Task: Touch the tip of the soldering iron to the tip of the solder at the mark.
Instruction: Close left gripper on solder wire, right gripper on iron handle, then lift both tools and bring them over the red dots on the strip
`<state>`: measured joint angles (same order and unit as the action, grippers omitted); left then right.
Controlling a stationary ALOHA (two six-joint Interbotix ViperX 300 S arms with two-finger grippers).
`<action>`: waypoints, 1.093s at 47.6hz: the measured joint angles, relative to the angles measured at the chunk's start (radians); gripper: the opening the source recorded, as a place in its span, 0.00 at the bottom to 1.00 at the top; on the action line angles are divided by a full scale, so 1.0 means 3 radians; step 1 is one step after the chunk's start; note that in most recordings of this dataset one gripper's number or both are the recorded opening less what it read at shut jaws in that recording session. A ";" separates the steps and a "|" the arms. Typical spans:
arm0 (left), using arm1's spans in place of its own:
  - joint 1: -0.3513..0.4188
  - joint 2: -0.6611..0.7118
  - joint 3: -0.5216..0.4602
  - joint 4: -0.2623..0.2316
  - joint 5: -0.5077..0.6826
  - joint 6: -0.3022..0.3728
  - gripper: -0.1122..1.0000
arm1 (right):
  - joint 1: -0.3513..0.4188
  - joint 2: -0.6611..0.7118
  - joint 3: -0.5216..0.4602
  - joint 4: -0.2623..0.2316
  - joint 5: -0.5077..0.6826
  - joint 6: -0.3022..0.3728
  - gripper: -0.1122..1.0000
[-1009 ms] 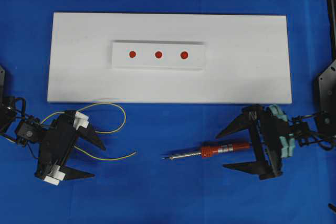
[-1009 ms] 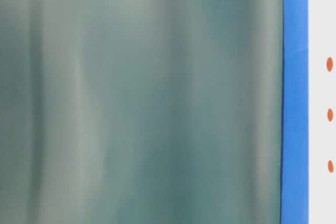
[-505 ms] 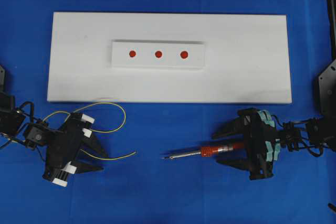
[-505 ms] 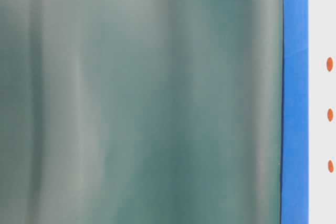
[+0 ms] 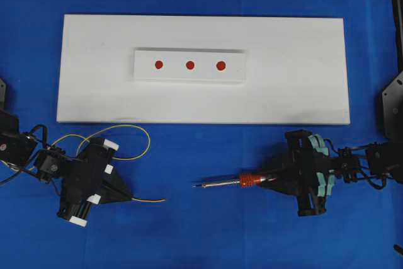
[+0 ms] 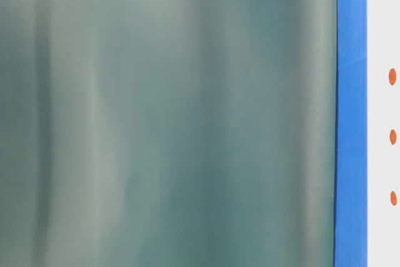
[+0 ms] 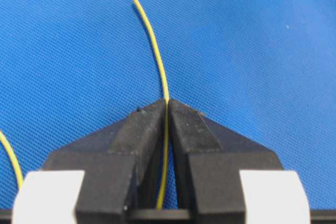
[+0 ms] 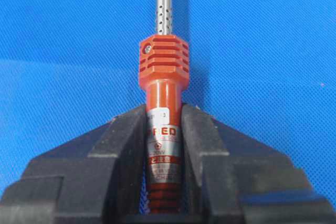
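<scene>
The left pincer (image 5: 129,199) is squeezed shut on the solder (image 7: 157,61). The thin yellow wire runs between its two black fingers and sticks out in front, bending a little, with its cut end free. The rest of the wire loops away behind the pincer on the blue counter (image 5: 201,237).

The right pincer (image 5: 267,179) is closed around the red handle of the soldering iron (image 5: 236,183). The silver shaft points straight out ahead of this pincer, toward the other one (the dark tip is at the far end).

So the two tips lie low on the counter and point toward each other, with a gap between them. The red marks (image 5: 190,65) sit on the white board (image 5: 296,80), off to the side of both pincers and about midway between the two arms. Both tips probably need to be lifted and carried over there.
</scene>
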<state>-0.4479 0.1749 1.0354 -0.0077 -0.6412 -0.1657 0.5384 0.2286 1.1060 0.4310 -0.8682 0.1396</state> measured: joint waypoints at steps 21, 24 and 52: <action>0.0061 -0.0772 -0.0051 0.0000 0.1018 -0.0107 0.13 | -0.0118 -0.0900 -0.0015 0.0000 0.1012 -0.0164 0.16; 0.0092 -0.0966 -0.0092 -0.0005 0.1309 -0.0112 0.13 | -0.0189 -0.1115 -0.0036 0.0000 0.1283 -0.0235 0.16; 0.0470 -0.1692 -0.0302 0.0000 0.2429 -0.0220 0.13 | -0.0813 -0.1846 -0.0414 -0.0005 0.2828 -0.0588 0.16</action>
<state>-0.3068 -0.3329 0.9449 -0.0077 0.0874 -0.2316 0.2945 -0.3252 0.9817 0.4295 -0.0199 -0.0368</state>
